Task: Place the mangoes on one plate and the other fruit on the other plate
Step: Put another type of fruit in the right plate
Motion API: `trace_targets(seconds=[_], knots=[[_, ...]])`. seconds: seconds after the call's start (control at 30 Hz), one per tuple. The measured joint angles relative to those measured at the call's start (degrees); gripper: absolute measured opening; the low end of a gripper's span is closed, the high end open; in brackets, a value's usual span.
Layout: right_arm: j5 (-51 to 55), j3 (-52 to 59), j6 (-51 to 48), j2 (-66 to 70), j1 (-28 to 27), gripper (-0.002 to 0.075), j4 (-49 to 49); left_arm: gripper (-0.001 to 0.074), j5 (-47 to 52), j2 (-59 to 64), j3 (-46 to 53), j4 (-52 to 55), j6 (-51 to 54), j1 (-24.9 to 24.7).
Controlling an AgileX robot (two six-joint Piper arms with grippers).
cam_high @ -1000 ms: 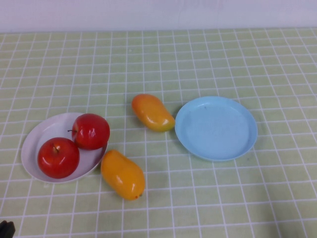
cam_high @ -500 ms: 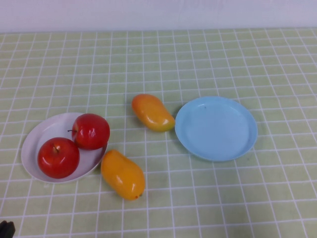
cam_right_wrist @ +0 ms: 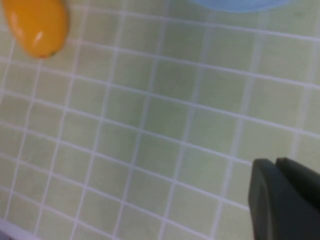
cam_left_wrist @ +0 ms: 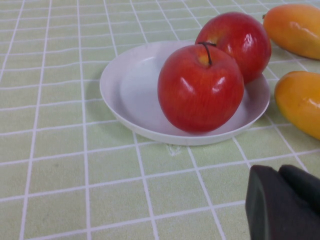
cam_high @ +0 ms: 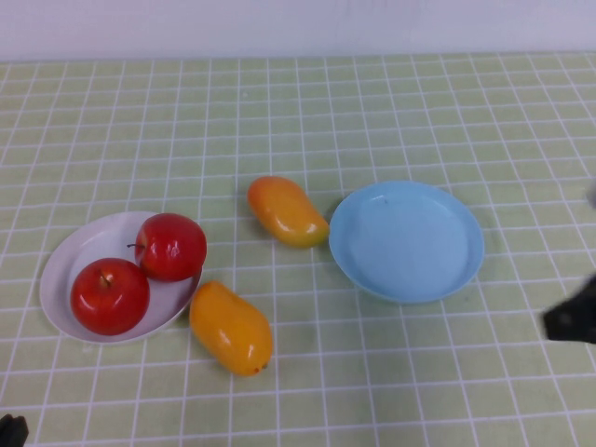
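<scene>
Since the earlier frame our right gripper [cam_high: 573,319] has come into the high view at the right edge, a dark blurred shape cut off by the frame, near the light blue plate [cam_high: 407,240] but apart from it. Nothing else has shifted.

Our left gripper [cam_high: 11,430] shows only as a dark sliver at the bottom-left corner of the high view. In the left wrist view its fingers [cam_left_wrist: 285,205] sit pressed together – clenched, holding nothing. Same on the right: the fingers [cam_right_wrist: 285,197] are clenched on nothing, above bare tablecloth [cam_high: 307,112].

Both apples sit on the white plate [cam_high: 79,256], touching each other: one nearer the robot [cam_high: 110,296], one farther [cam_high: 170,246]. The farther one is partly hidden behind the nearer in the left wrist view.

Both mangoes lie on the cloth, off the plates. The farther mango [cam_high: 287,211] lies just beside the blue plate's left rim – we can't tell whether it touches. The nearer mango [cam_high: 231,328] lies against the white plate's rim, approx. The blue plate holds nothing.

In the right wrist view, only one end of a mango [cam_right_wrist: 37,25] and a strip of the blue plate's rim [cam_right_wrist: 235,5] show, both cut off and blurry.
</scene>
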Motion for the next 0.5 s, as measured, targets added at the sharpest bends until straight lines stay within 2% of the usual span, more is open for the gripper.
trace_targets(seconds=[0.2,0.3,0.37,0.43,0.5], knots=[[-1.12,-11.97,-0.51,13.8,15.05,-0.0016,-2.43,0.0004,0.0,0.0,0.0,0.0,0.0,0.0],[-1.07,-18.38,-0.63,20.66,20.96,0.0013,-2.81,0.0004,0.0,0.0,0.0,0.0,0.0,0.0],[0.0,-22.78,-0.63,25.94,24.1,0.0065,-3.49,0.0004,0.0,0.0,0.0,0.0,0.0,0.0],[1.49,-27.68,-0.63,30.81,27.01,0.015,-4.89,0.0004,0.0,0.0,0.0,0.0,0.0,0.0],[3.2,-32.66,-0.63,36.1,29.96,0.0273,-6.35,0.0004,0.0,0.0,0.0,0.0,0.0,0.0]])
